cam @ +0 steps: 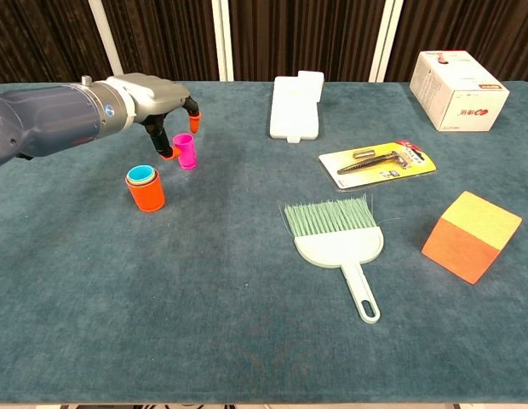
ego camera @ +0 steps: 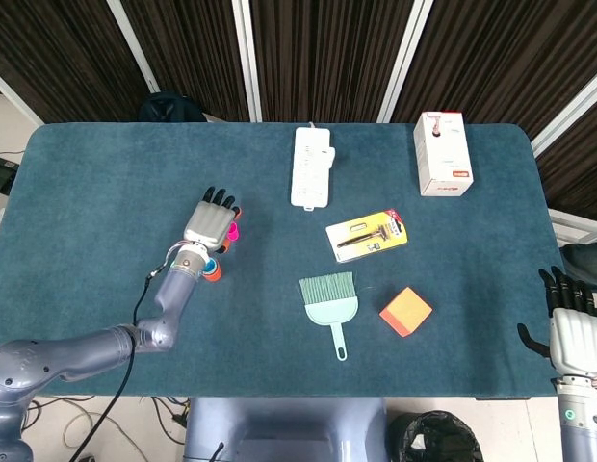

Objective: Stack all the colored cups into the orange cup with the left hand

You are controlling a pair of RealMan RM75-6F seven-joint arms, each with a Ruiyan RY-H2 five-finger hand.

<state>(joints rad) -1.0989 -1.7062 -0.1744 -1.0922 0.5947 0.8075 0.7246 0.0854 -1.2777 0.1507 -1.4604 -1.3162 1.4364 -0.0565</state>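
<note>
Nearest the chest camera is just bare tabletop [cam: 162,341], that blue carpet-like stuff, with the dustpan brush [cam: 341,243] handle poking toward us.

Going left to right: the orange cup [cam: 146,191] stands upright at the left, and it's already got a teal cup [cam: 141,175] nested in it, maybe more inside, can't tell. Just behind it and a bit right is the pink cup [cam: 186,151], upright, on its own. The left hand [cam: 166,106] is reaching in over it from the left, fingers curved down around the cup; one fingertip looks right against its side, but I can't tell if it's actually pinching or only framing it. My guess is pink is the last loose one, so it has to be lifted and dropped into the orange stack.

Further right it's all clutter, well apart from the cups: a white power strip [cam: 295,106] at the back, a razor pack [cam: 379,160], an orange block [cam: 470,236], and a white box [cam: 458,89] in the far corner.

The right hand [ego camera: 576,327] sits off the tabletop edge, holding nothing, fingers straight and slightly apart. Makes sense, it's a lefty-only job.
</note>
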